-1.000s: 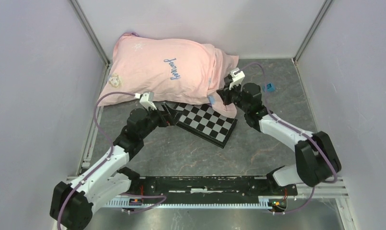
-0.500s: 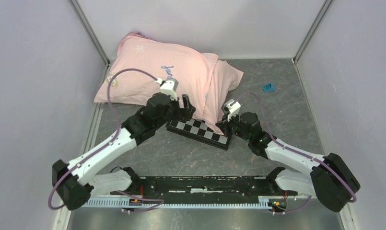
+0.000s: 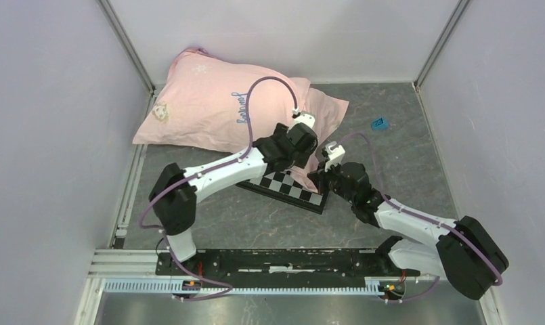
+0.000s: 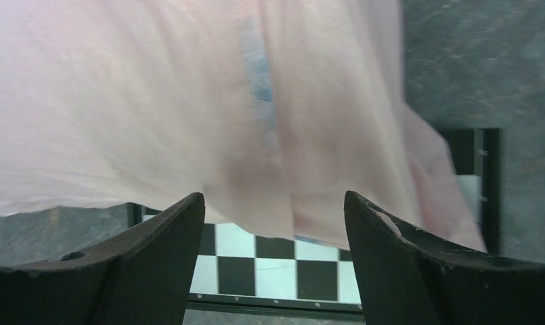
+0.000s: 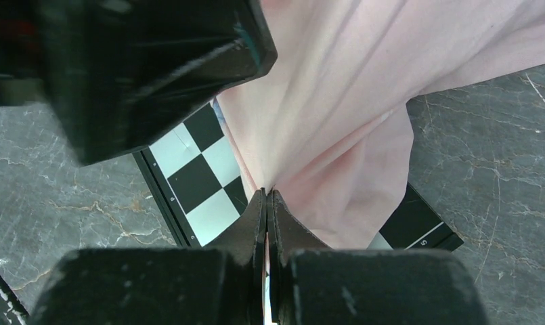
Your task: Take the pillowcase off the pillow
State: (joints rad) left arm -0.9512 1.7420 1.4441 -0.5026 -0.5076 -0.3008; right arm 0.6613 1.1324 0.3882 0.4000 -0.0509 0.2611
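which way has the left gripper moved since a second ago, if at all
Yes, rightward across the top view, closer to the small blue object; the left gripper is now open over the pillowcase.

Pillowcase [image 3: 202, 108]: thin pale pink cloth, matt and soft-creased. In the left wrist view it is opaque, with a blue patch on its surface.
Checkered board [image 3: 288, 188]: hard and smooth, with a faint sheen on the squares and a black border.
Table [image 3: 391, 156]: dark grey stone-look surface with pale veining, smooth, low sheen.
Left gripper [image 4: 274, 203]: fingers [image 4: 154, 257] of black plastic, matt, slightly grainy.
Right gripper [image 5: 267, 196]: the same matt black plastic.
Left arm [image 3: 219, 170] and right arm [image 3: 411, 220]: white plastic shells, semi-gloss, with black joints.
Cable [image 3: 256, 91]: smooth purple sheath.
Rail [image 3: 283, 288]: bare ribbed metal, satin finish.
Walls [image 3: 46, 135]: pale, matt, even.
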